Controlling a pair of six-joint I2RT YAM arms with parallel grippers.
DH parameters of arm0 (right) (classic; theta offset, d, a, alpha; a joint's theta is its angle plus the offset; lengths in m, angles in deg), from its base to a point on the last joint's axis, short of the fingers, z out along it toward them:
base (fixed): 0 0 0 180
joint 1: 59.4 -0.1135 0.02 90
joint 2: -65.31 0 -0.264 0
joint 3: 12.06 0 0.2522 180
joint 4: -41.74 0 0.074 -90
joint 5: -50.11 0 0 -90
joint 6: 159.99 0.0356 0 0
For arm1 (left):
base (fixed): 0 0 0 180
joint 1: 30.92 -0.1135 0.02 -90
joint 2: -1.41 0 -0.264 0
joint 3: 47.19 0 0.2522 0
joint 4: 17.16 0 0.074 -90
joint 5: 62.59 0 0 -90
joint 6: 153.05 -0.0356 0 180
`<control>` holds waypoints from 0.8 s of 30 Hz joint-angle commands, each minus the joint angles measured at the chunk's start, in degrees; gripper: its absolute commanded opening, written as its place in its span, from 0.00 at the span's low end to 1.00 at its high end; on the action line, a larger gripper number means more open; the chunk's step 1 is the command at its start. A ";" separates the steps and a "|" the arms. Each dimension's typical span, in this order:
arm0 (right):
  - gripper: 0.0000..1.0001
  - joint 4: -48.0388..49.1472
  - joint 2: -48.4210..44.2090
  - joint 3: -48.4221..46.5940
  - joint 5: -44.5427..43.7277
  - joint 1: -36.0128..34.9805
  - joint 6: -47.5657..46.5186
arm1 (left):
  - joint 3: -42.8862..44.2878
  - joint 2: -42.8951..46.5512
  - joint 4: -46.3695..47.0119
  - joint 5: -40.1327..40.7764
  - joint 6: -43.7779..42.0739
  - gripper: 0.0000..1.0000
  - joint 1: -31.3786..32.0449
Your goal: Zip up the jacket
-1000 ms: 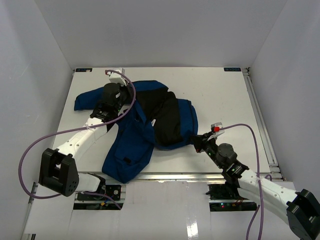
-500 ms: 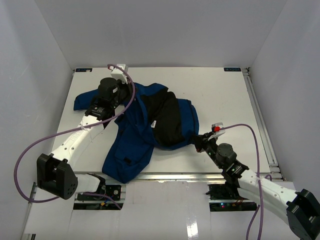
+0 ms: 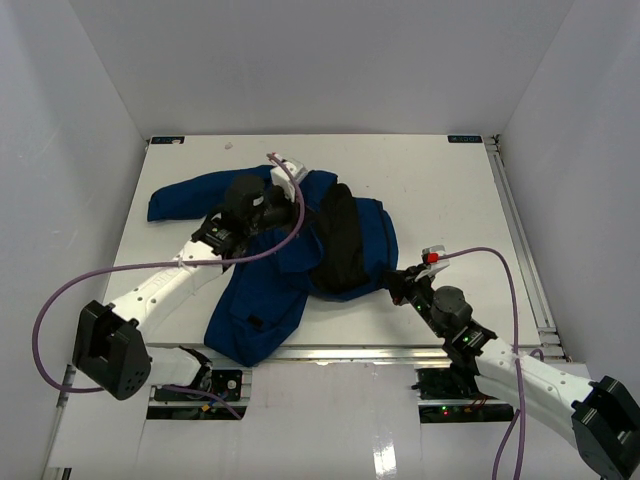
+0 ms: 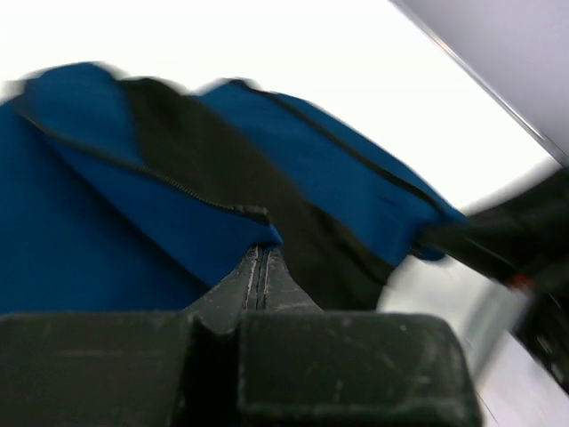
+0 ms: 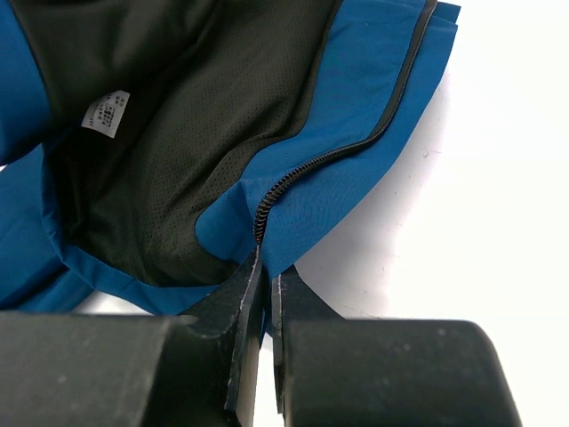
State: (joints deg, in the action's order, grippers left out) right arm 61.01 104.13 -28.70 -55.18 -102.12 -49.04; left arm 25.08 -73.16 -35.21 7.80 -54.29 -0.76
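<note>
The royal-blue jacket (image 3: 262, 290) lies open in the middle of the table, its black lining (image 3: 340, 245) showing. My left gripper (image 3: 285, 192) is shut on the jacket's left front edge by the zipper teeth (image 4: 178, 182) and holds that flap over the lining. My right gripper (image 3: 395, 283) is shut on the bottom corner of the right front edge, where the zipper track (image 5: 293, 173) ends. In the right wrist view the white label (image 5: 105, 112) shows on the mesh lining. One sleeve (image 3: 180, 195) stretches to the far left.
The white table (image 3: 440, 200) is walled in by grey panels at the back and sides. A metal rail (image 3: 520, 240) runs along the right edge. My left arm's purple cable (image 3: 70, 290) loops over the table's near left.
My left gripper has moved right and slightly nearer, dragging the jacket's left front flap across the black lining toward the right edge. The right gripper has held its place.
</note>
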 commanded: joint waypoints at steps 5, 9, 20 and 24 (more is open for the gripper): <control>0.08 2.56 0.39 -2.09 -0.97 0.36 -0.19 | -4.44 4.85 5.48 -16.08 -6.01 0.00 7.90; 0.08 2.57 0.54 -2.21 -0.29 0.36 0.23 | -5.26 4.38 1.47 -15.96 -8.03 0.02 10.62; 0.08 2.47 1.60 -3.19 -1.06 0.27 0.06 | -17.21 6.93 2.68 -14.63 -11.62 0.48 17.30; 0.08 2.32 1.40 -3.07 -0.85 0.36 0.26 | -18.84 11.93 6.47 -9.99 -7.91 0.56 17.50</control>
State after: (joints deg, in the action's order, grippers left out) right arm 61.04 105.68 -29.28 -55.00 -102.12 -48.99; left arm 6.25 -68.86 -34.81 -4.84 -64.46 16.56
